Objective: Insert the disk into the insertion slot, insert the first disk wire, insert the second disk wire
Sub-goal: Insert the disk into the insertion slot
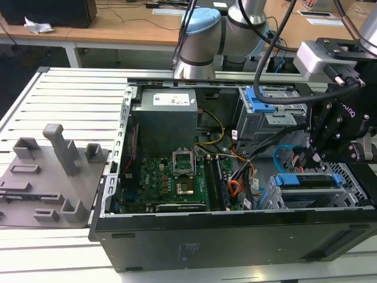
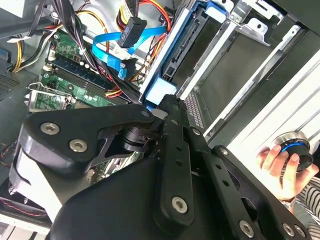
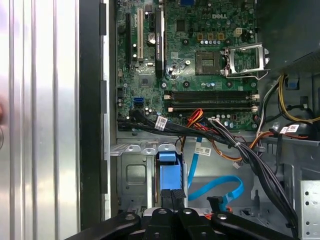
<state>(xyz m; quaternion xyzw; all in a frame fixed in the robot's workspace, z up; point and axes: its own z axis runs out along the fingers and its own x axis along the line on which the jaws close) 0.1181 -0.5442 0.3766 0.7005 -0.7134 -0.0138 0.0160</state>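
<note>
The disk lies in its blue carrier inside the insertion slot, the perforated metal cage at the case's lower corner on the exterior view's right. My gripper is shut, and its black fingertips sit above the carrier's middle. The first disk wire hangs loose just beyond the carrier, a dark plug on red and orange leads. The second disk wire loops beside it, light blue, with its plug free. That loop also shows next to my gripper.
The open computer case holds the motherboard, the power supply and a grey drive unit with a blue tab. Black cable bundles cross above the cage. A grey fixture lies on the exterior view's left. A person's hand holds a knob.
</note>
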